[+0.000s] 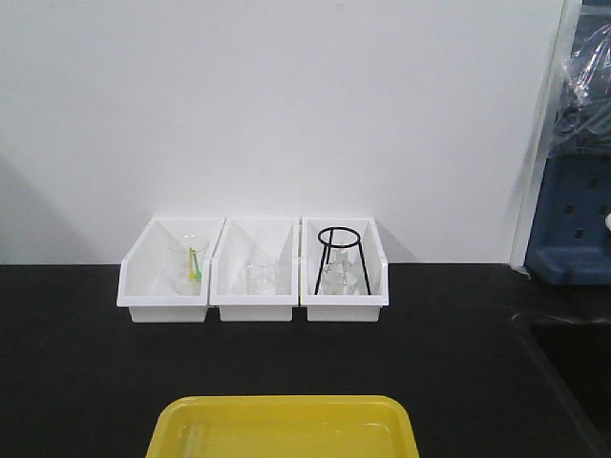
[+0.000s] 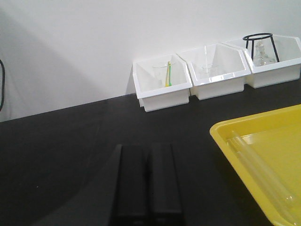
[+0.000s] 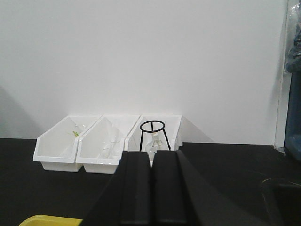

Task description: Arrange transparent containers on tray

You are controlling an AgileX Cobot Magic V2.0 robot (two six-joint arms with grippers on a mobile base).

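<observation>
The yellow tray (image 1: 286,425) sits at the front edge of the black bench; its left rim (image 2: 244,155) shows in the left wrist view and one corner (image 3: 47,220) in the right wrist view. A clear test tube (image 2: 261,172) lies lengthwise inside the tray near its left rim. I cannot tell whether a second tube lies beside it. My left gripper (image 2: 147,148) is shut and empty, low over the bench to the left of the tray. My right gripper (image 3: 151,155) is also shut and empty, pointing at the bins. Neither gripper appears in the front view.
Three white bins stand against the wall: the left bin (image 1: 162,286) with a beaker and a green-yellow item, the middle bin (image 1: 256,303) with a beaker, and the right bin (image 1: 344,303) with a black wire tripod (image 1: 338,253) over a flask. A sink recess (image 1: 573,363) lies at the right.
</observation>
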